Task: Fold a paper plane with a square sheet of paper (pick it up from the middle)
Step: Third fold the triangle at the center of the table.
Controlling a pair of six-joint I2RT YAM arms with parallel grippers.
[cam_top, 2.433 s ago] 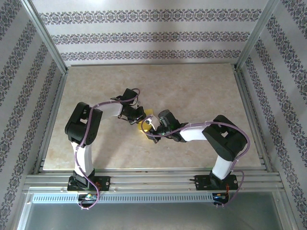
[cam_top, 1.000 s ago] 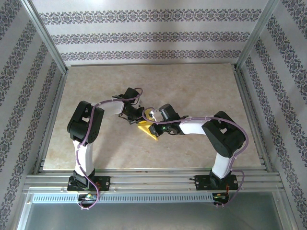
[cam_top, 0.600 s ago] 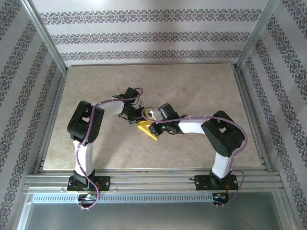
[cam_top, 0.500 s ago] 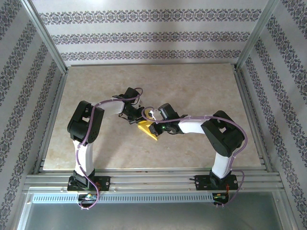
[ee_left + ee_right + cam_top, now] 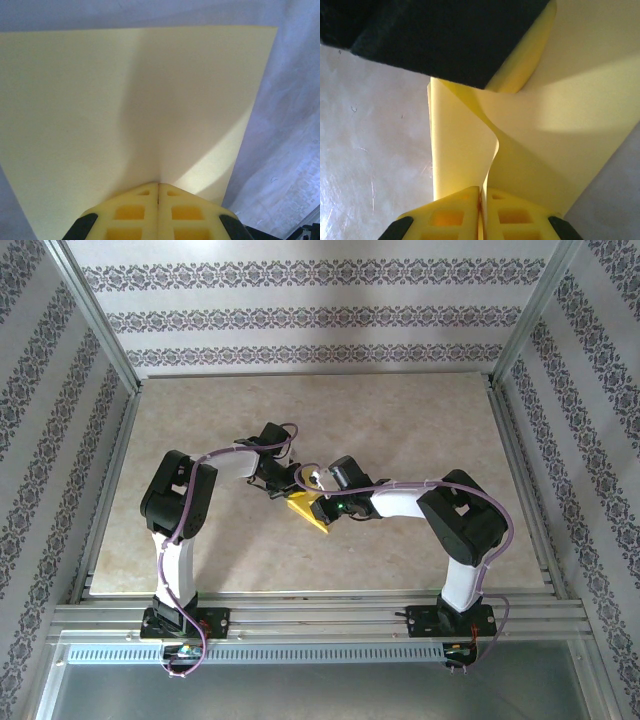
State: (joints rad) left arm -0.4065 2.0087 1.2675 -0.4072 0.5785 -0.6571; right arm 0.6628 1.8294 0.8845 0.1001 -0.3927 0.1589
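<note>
Top external view: the yellow sheet of paper [image 5: 309, 513] (bent, partly folded) is over the middle of the counter [image 5: 420, 430], where the left claw [image 5: 290, 484] clamps tight on it and the right claw is part open around it.

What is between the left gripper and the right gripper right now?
The yellow paper sheet. The right wrist view shows it curling from the part-open right gripper up to the left gripper, which is shut on it.
</note>
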